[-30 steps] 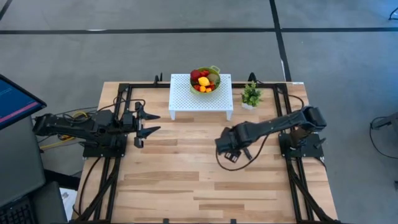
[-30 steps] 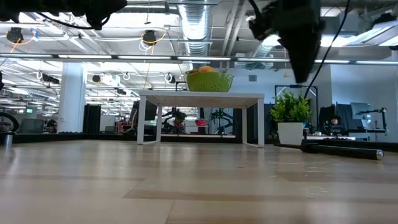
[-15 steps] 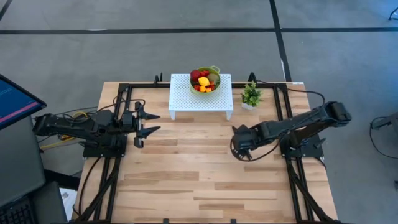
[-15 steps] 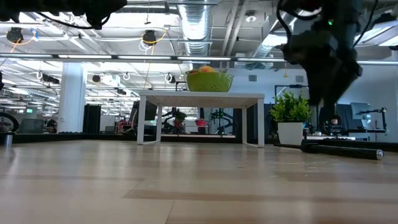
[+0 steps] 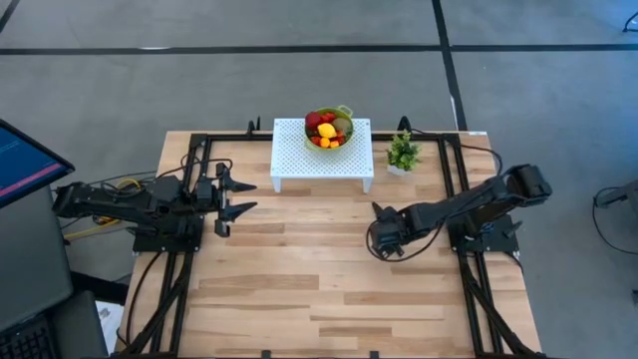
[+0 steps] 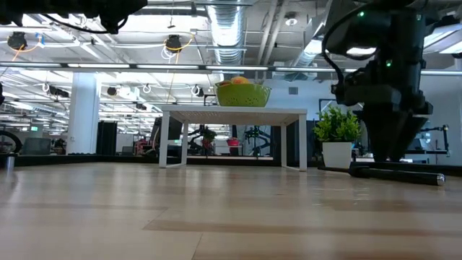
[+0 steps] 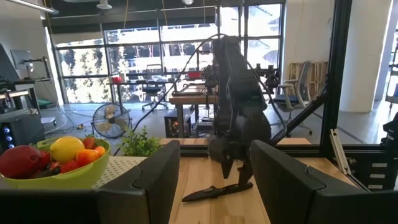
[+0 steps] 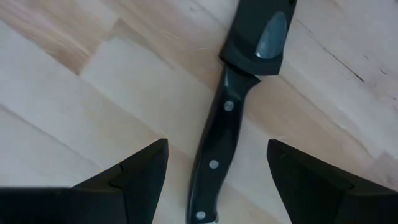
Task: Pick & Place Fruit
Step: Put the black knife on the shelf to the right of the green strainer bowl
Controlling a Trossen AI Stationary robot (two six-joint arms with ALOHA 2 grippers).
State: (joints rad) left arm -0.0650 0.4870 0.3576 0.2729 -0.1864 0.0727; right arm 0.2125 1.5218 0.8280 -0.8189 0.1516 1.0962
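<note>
The fruit (image 5: 327,129) lies heaped in a green bowl (image 5: 344,113) on a white perforated stand (image 5: 321,160) at the table's far middle; the left wrist view shows the fruit (image 7: 65,149) too. My right gripper (image 8: 217,180) points straight down, open, low over a black knife (image 8: 214,155) that lies flat on the table. Its fingers stand on either side of the knife's riveted handle without touching it. In the high view the right gripper (image 5: 384,241) hides most of the knife. My left gripper (image 5: 247,197) waits open at the table's left, held level and clear of everything.
A small green potted plant (image 5: 402,152) stands right of the stand, near the far right. The knife (image 6: 419,175) lies right of the table's middle. Bare wooden tabletop (image 5: 299,279) spreads across the middle and near side. Black frame rails (image 5: 469,289) run along both sides.
My right gripper has come down toward the table over the knife and shifted a little toward the table's right edge, rolling about its own axis as it sank. It has stayed open. The knife and the fruit have not moved.
</note>
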